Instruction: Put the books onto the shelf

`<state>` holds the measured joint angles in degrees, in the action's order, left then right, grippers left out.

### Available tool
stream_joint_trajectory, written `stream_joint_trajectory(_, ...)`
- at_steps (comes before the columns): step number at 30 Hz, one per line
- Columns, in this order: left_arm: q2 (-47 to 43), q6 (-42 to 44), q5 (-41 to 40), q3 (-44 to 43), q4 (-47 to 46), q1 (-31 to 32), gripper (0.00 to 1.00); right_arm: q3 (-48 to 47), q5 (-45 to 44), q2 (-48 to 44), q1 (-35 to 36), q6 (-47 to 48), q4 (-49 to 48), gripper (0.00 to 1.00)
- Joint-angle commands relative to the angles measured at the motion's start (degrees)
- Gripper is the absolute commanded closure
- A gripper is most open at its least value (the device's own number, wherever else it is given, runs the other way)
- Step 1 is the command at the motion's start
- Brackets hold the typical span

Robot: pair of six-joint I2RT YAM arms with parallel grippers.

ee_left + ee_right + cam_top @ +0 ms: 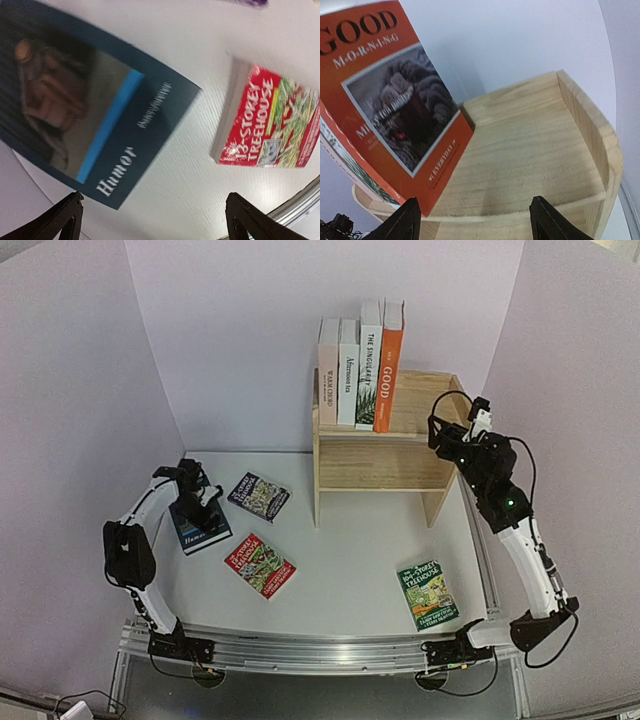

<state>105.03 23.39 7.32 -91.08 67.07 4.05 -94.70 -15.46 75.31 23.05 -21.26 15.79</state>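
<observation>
**Both grippers open: left above the table's books, right at the shelf's top tier.**
The left gripper (155, 212) has its jaws spread wide with nothing between them. The dark blue "Humor" book (100, 110) lies flat just ahead of one fingertip, and the red "13-Storey Treehouse" book (270, 120) lies ahead of the other, apart from it. The right gripper (475, 220) is likewise parted and empty. On the shelf (540, 150), the orange "GOOD" book (395, 100) stands ahead and to one side of the jaws, with bare wood straight ahead.
</observation>
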Motion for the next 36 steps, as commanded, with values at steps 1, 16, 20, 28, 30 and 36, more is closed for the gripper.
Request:
stream_joint_trajectory(1, -8.5, 13.3, -16.3, 12.4, -8.5, 9.3, 0.0, 4.8, 2.9, -0.4, 1.4, -4.0, 3.2, 0.26)
stream_joint_trajectory(16, -5.0, 25.9, -38.5, 30.5, -40.4, 17.0, 0.02, 12.2, 5.0, -1.8, 4.5, -8.2, 4.2, 0.27)
stream_joint_trajectory(20, -3.0, 31.2, -40.8, 34.6, -48.9, 16.9, 0.11, 12.9, 5.8, -1.6, 5.2, -8.6, 4.2, 0.28)
stream_joint_trajectory(28, -1.8, 33.4, -40.0, 36.2, -51.4, 16.9, 0.51, 12.9, 7.3, -1.0, 6.5, -8.8, 4.1, 0.29)
stream_joint_trajectory(30, -1.9, 33.3, -39.5, 36.4, -50.9, 16.9, 0.73, 12.7, 8.2, -0.7, 6.9, -8.9, 4.2, 0.29)
stream_joint_trajectory(36, -4.5, 33.1, -37.7, 36.2, -49.3, 16.8, 1.0, 12.9, 10.2, -0.9, 7.6, -8.5, 5.5, 0.29)
